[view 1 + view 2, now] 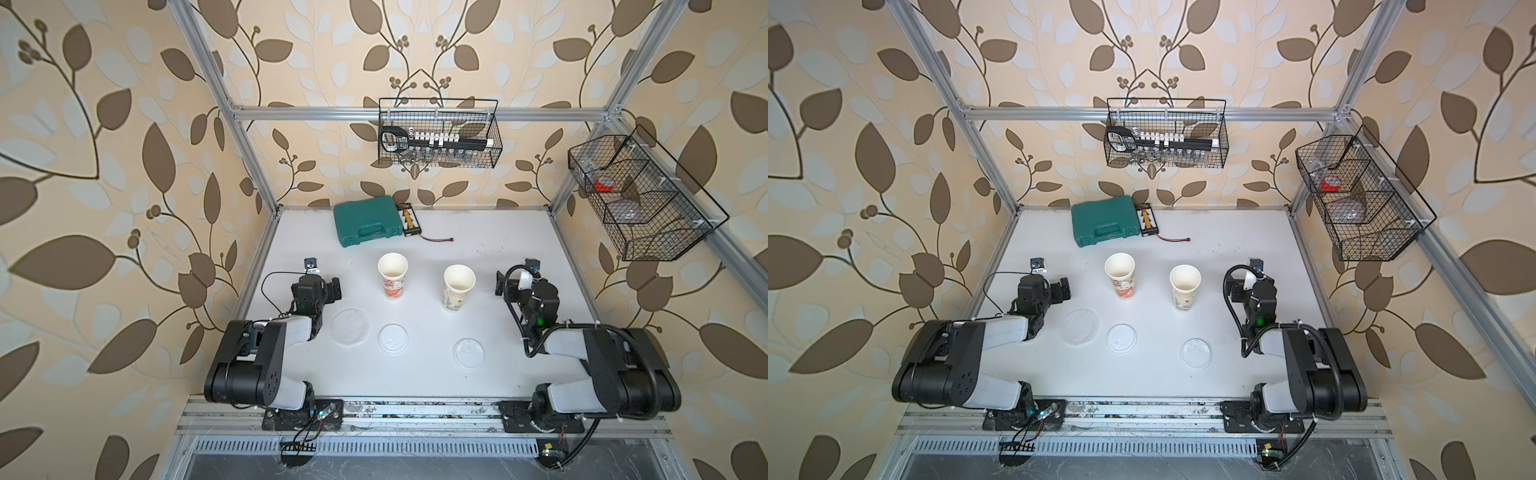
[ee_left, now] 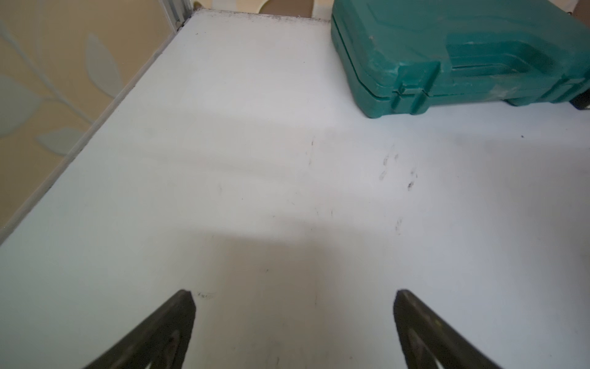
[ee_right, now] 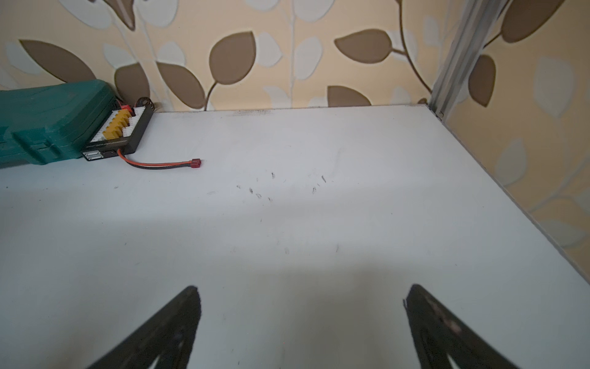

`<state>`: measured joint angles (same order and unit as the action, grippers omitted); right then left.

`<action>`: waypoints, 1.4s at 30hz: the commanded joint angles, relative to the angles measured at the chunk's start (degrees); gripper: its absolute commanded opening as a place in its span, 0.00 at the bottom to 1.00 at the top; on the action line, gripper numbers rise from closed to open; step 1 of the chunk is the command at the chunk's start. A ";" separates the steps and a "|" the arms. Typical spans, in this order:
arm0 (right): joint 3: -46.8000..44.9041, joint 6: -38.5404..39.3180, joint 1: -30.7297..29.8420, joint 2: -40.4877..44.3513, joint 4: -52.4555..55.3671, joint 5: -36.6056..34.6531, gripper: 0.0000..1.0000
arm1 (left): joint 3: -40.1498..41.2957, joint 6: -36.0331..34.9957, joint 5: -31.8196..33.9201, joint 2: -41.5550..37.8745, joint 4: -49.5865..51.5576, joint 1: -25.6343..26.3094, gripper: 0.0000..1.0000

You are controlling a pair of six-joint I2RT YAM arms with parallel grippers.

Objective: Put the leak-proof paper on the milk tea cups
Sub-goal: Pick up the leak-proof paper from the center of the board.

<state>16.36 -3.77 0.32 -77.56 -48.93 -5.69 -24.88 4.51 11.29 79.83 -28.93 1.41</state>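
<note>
Left wrist view shows the left jaws spread as wide as they go at the bottom of the frame. Only bare bench (image 2: 255, 179) lies between them, and a green tool case (image 2: 447, 57) sits at upper right. Right wrist view gives the same for the right jaws: fully apart, holding nothing, with a charging board (image 3: 118, 132) at the left edge.

In both top views the leak-proof paper (image 1: 351, 327) lies flat on the bench, lower left of centre, just beside the left arm (image 1: 301, 324). One clear lid (image 1: 393, 338) lies to its right and a second lid (image 1: 469, 352) further right. Above these in the frame stand the red-orange milk tea cup (image 1: 392, 276) and the green-beige milk tea cup (image 1: 457, 287), upright, uncovered and apart.

The film looks featherlight, limp and slick, and it lies flush with the bench, so there is little to get under. The best hold is probably its rim on the side facing the cups, pinched shallowly. It would likely sag or fold when lifted and could cling on release. Whether it is one sheet or several, I cannot tell. The tall cups may tip if nudged.
</note>
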 commanded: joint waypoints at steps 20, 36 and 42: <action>24.18 -30.66 -2.99 30.29 66.85 5.89 1.00 | -25.16 28.42 -19.23 -26.13 64.52 5.18 0.99; 25.35 -34.01 -32.15 32.92 74.36 0.82 1.00 | -7.64 49.35 -24.74 -31.26 69.60 7.12 0.68; 25.89 -34.20 -37.31 32.12 72.58 -2.19 1.00 | -0.34 54.22 -27.33 -31.39 62.49 7.12 0.49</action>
<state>41.04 -37.08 -36.05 -45.41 24.16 -4.69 -26.61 54.46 -13.82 48.56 37.78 8.29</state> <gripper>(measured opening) 0.997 0.508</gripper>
